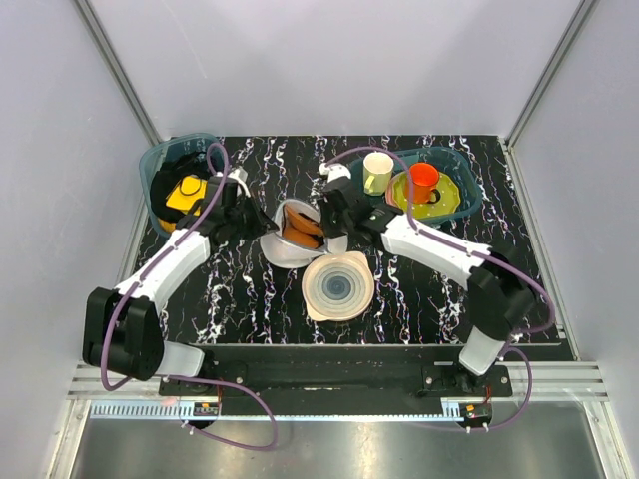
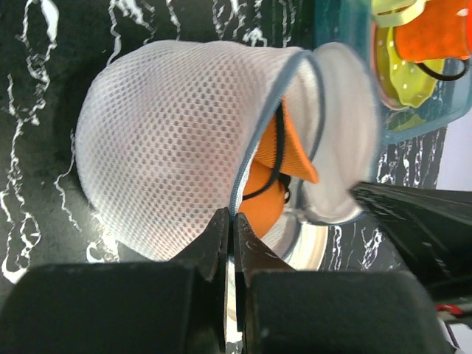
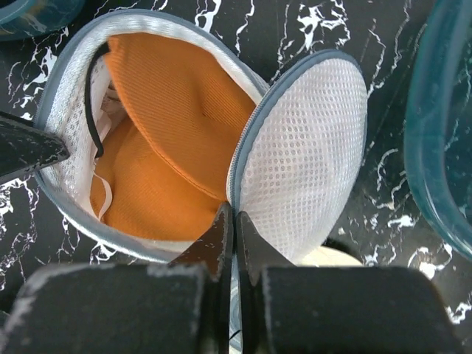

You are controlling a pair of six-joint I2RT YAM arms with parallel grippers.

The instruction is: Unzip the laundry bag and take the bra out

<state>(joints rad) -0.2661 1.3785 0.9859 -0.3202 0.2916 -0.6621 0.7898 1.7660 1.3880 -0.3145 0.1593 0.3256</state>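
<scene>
The white mesh laundry bag [image 1: 283,249] lies mid-table, unzipped and spread open like a clamshell. My left gripper [image 1: 262,228] is shut on its grey zip rim [image 2: 243,173], holding the domed half [image 2: 162,147]. My right gripper [image 1: 327,222] is shut on the rim of the other half [image 3: 310,140]. An orange padded garment [image 3: 169,125] with a black strap fills the open bag and also shows in the left wrist view [image 2: 259,203]. No pale pink-beige bra is in view.
A pale round plate with blue-grey rings [image 1: 338,286] lies just in front of the bag. A teal bin [image 1: 160,165] at the back left holds a yellow garment [image 1: 187,193]. A teal bin [image 1: 461,195] at the back right holds an orange item [image 1: 424,180]. A pale cup [image 1: 377,172] stands beside it.
</scene>
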